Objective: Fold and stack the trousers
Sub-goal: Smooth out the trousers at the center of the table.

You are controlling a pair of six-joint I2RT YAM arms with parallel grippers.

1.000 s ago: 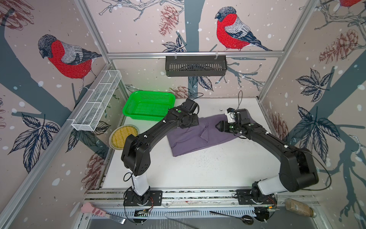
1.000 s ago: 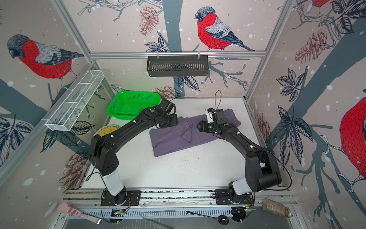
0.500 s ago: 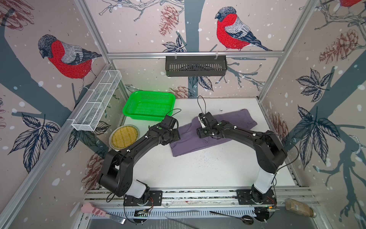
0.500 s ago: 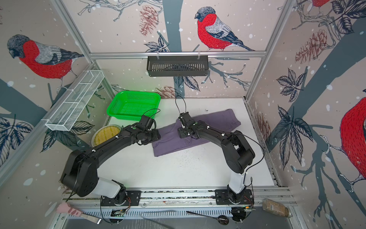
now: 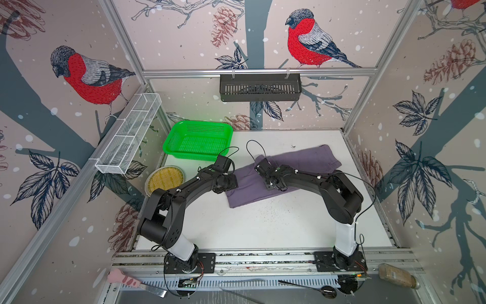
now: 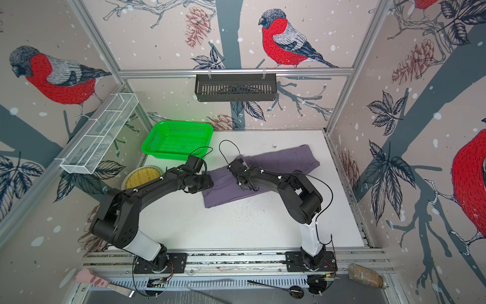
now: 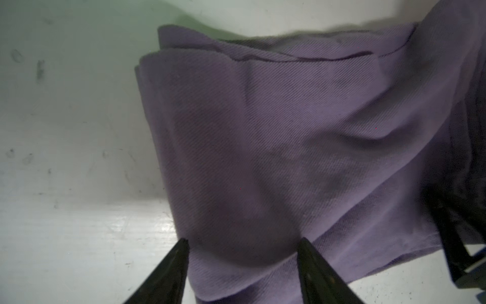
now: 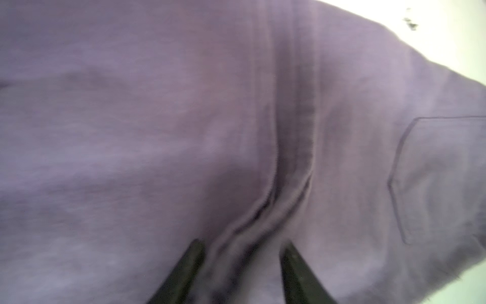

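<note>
Purple-grey trousers (image 5: 310,158) lying flat on the white table (image 5: 263,231), in its far half; they run from just beside the green basket (image 5: 194,157) toward the far right corner, in both top views. At the end nearer the basket the cloth lies in stacked layers. The left claw (image 7: 243,244) stands at that end with its fingertips well apart over the cloth edge, holding nothing. The right claw (image 8: 243,244) rests on the middle of the garment, its fingertips partly apart with a raised seam ridge bunched between them. This view is blurred, so whether the ridge is pinched cannot be told. A stitched pocket outline (image 8: 420,171) lies beside the seam.
</note>
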